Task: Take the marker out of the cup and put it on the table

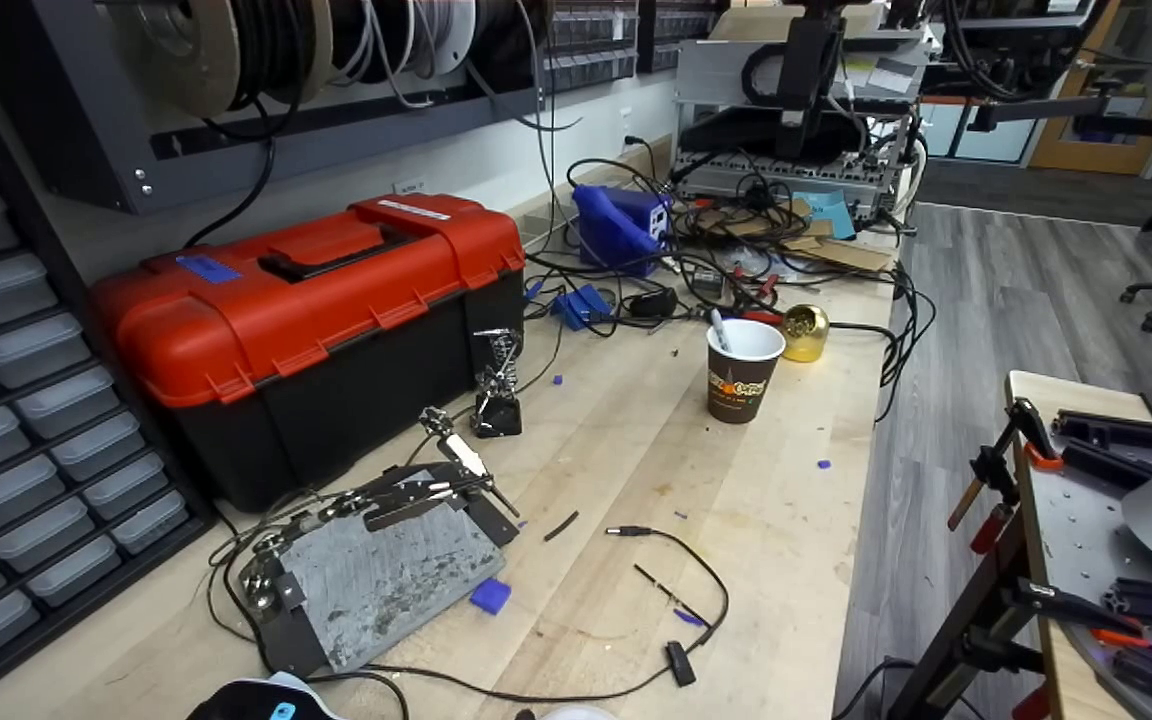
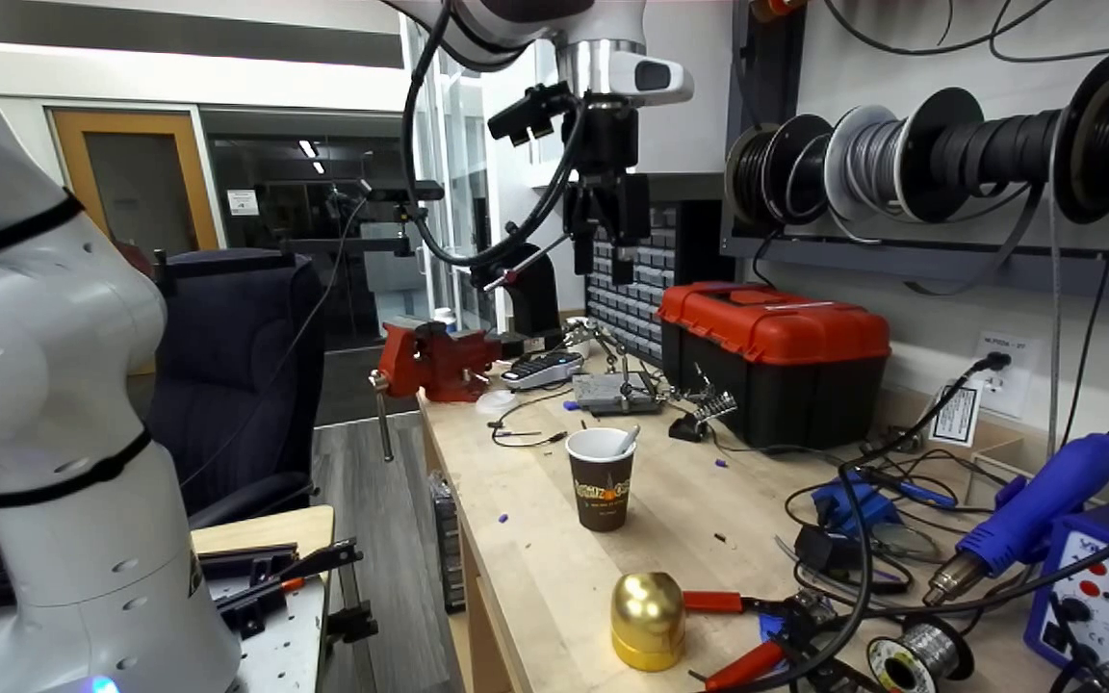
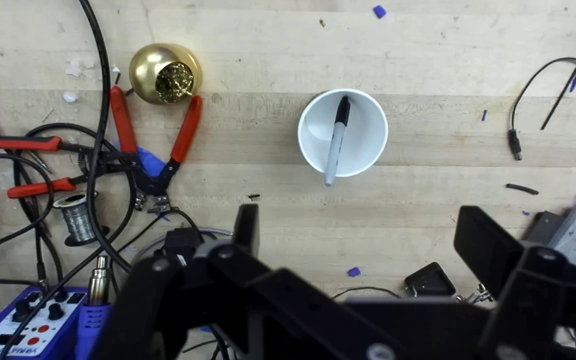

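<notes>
The cup (image 1: 736, 392) is dark brown with a white rim and stands upright on the pale wooden table (image 1: 626, 430); it also shows in an exterior view (image 2: 603, 496) and the wrist view (image 3: 369, 145). The marker (image 3: 337, 142) is slim and grey with a black end. It leans in the cup, black end down inside, grey end out over the rim on the toolbox side. That end shows in both exterior views (image 1: 719, 330) (image 2: 628, 441). My gripper (image 2: 603, 268) hangs well above the cup, apart from it. In the wrist view its fingers (image 3: 360, 217) are wide apart with nothing between them.
A gold brass-wool pot (image 2: 649, 621) and red-handled pliers (image 3: 155, 165) stand near the cup. A red-and-black toolbox (image 1: 336, 330) lies along the wall. Cables, a blue soldering station (image 2: 1108, 587) and a grey plate with clamps (image 1: 391, 575) are on the table. A red vise (image 2: 434, 361) is at one end.
</notes>
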